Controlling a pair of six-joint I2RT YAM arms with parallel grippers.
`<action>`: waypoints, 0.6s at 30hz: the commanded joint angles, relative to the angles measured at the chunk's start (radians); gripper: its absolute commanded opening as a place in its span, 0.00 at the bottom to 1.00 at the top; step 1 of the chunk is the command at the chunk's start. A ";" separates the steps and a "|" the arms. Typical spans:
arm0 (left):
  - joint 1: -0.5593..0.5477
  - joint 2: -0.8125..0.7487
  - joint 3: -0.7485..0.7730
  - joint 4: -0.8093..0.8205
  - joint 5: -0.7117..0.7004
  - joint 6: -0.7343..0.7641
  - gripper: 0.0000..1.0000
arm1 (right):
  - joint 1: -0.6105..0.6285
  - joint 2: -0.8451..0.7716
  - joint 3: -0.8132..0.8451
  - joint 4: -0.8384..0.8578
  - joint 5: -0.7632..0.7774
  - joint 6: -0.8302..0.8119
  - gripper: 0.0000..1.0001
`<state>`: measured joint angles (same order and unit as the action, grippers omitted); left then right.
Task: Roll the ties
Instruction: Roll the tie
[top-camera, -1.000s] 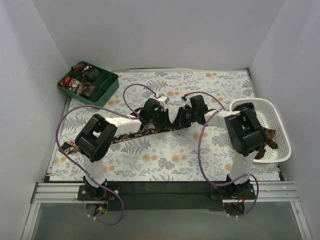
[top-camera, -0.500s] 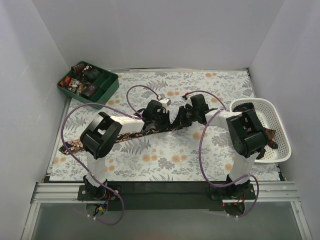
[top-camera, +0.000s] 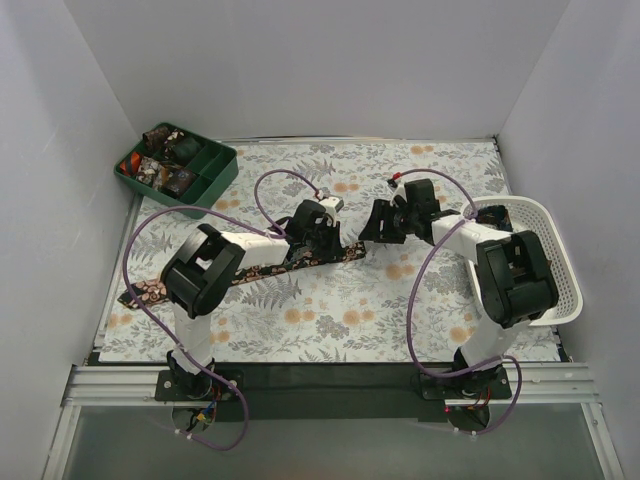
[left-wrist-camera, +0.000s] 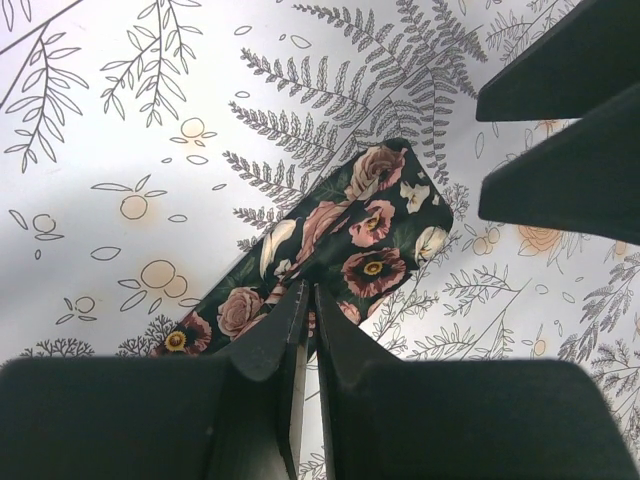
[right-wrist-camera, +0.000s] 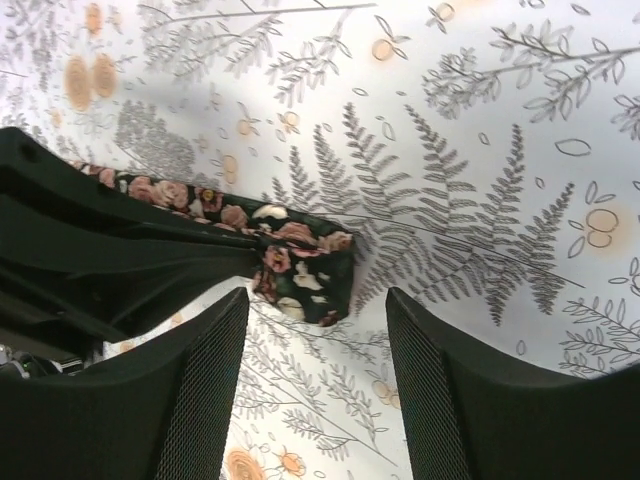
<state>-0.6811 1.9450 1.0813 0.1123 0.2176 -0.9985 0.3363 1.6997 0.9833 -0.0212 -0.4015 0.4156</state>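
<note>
The left pincer (left-wrist-camera: 308, 300) is clenched on the tie (left-wrist-camera: 372, 212) just behind its end, which is laid flat on the worktop (left-wrist-camera: 120, 130). The right pincer (right-wrist-camera: 316, 300) is released and has been drawn back from that end toward the basket (top-camera: 556, 300). No coil is seen, so rolling is judged not yet begun. Both arms are stretched forward, low, angled inward.
</note>
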 joint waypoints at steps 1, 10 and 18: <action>-0.006 0.029 0.012 -0.054 -0.041 0.029 0.08 | -0.013 0.041 0.003 -0.037 -0.060 -0.060 0.54; -0.006 0.032 0.019 -0.063 -0.044 0.034 0.08 | -0.017 0.133 0.009 0.042 -0.168 -0.072 0.46; -0.006 0.037 0.019 -0.072 -0.052 0.041 0.08 | -0.028 0.199 -0.014 0.109 -0.247 -0.063 0.44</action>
<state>-0.6830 1.9560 1.0950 0.1120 0.2165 -0.9878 0.3141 1.8633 0.9833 0.0547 -0.6079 0.3660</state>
